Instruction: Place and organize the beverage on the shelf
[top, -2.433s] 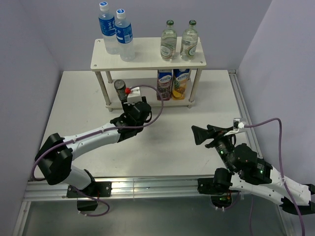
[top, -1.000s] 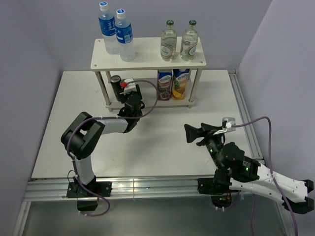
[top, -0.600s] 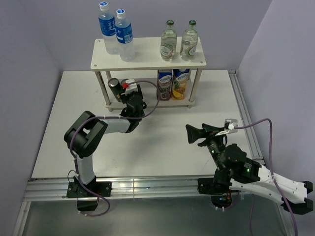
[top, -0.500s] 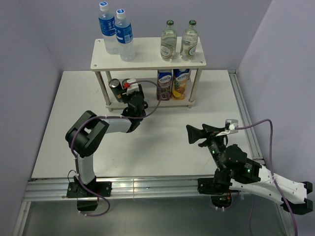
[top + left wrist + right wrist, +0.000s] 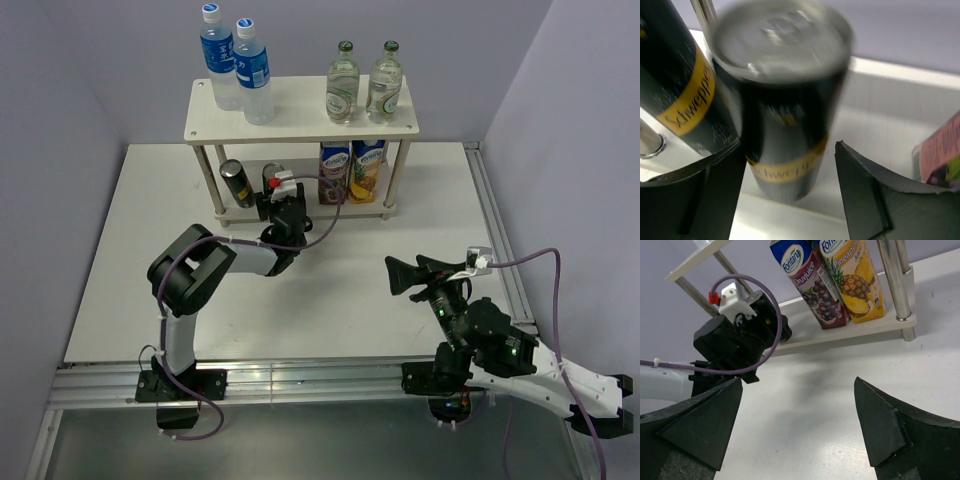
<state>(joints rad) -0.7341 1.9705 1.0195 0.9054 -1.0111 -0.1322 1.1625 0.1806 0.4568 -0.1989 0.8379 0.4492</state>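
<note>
The left gripper [image 5: 789, 146] is spread around a dark can [image 5: 782, 95] on the lower board [image 5: 880, 115] of the shelf [image 5: 300, 118], with one finger [image 5: 715, 190] close against the can and a thin gap at the other. A second can [image 5: 677, 90] stands just beside it, by the shelf leg [image 5: 702, 15], and bare board runs the other way to a juice carton [image 5: 937, 155]. The right gripper [image 5: 799, 382] hangs wide apart over open table [image 5: 810, 430]. Both cans are black with a yellow band, and the nearer one is blurred, showing a silver top.
</note>
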